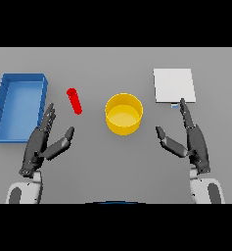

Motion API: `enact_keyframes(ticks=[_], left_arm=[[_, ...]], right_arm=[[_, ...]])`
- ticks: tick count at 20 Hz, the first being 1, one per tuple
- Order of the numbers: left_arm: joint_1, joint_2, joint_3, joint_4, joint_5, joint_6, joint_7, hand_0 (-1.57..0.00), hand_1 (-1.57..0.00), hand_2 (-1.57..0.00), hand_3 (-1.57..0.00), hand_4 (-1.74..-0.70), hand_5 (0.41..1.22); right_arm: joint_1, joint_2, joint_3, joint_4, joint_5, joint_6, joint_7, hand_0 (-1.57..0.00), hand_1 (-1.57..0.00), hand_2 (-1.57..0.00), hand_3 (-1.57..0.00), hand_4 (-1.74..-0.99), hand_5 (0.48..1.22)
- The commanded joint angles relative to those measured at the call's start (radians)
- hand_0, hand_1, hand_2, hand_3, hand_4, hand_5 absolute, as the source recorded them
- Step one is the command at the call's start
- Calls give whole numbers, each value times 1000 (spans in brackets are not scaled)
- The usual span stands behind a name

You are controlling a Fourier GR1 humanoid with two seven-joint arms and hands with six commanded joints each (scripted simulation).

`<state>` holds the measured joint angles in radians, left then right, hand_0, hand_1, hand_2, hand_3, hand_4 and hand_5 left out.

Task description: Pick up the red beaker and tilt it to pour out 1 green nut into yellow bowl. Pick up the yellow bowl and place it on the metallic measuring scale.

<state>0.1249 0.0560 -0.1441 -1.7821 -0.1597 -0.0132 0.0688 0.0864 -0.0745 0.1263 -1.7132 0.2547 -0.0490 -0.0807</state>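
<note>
A: Starting at the left, the blue tray (19, 105) is sitting on the grey worktop (112, 63), and just beside its near corner the left hand (41, 142) is hovering, fingers straight and spread apart, thumb out, holding nothing.

B: And the red beaker (75, 101)?

A: It's standing upright on the worktop just above that hand's fingertips, close but, as far as I can tell, not touching. No grasp is happening yet, so I'm judging the pour as not begun.

B: Moving to the middle?

A: The yellow bowl (124, 113) is standing upright between the two hands. I'm not seeing any green nut in it, though something that small could be escaping me.

B: Then the right side.

A: The metallic measuring scale (174, 85) is waiting at the back right with nothing on it. The right hand (191, 139) is reaching below it, fingers straight and apart, empty, one fingertip just at the scale's near edge. Both steps are looking undone: pouring, then carrying the bowl over
</note>
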Motion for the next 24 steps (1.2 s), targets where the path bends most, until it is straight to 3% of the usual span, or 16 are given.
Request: enact_keyframes(ticks=[1,6,14,17,24], left_arm=[[-16,6,4,8,3,-5,23,1,1,1,1,-1137,650],[-140,-7,40,190,9,-4,35,1,1,1,1,-1158,645],[-388,2,112,517,11,-10,-72,1,1,1,1,-1183,637],[-433,2,119,585,-2,-3,-112,1,1,1,1,-1200,651],[-568,-5,142,729,-33,42,-96,1,1,1,1,-1203,671]], right_arm=[[0,5,0,6,-3,0,3,1,1,1,1,-1131,607],[-19,19,2,23,-43,31,0,1,1,1,1,-1197,627],[-20,5,-18,30,-63,42,-9,1,1,1,1,-1227,625],[-21,8,-13,18,-62,42,-11,1,1,1,1,-1222,627],[-21,-6,-37,34,-85,50,-9,1,1,1,1,-1238,638]])
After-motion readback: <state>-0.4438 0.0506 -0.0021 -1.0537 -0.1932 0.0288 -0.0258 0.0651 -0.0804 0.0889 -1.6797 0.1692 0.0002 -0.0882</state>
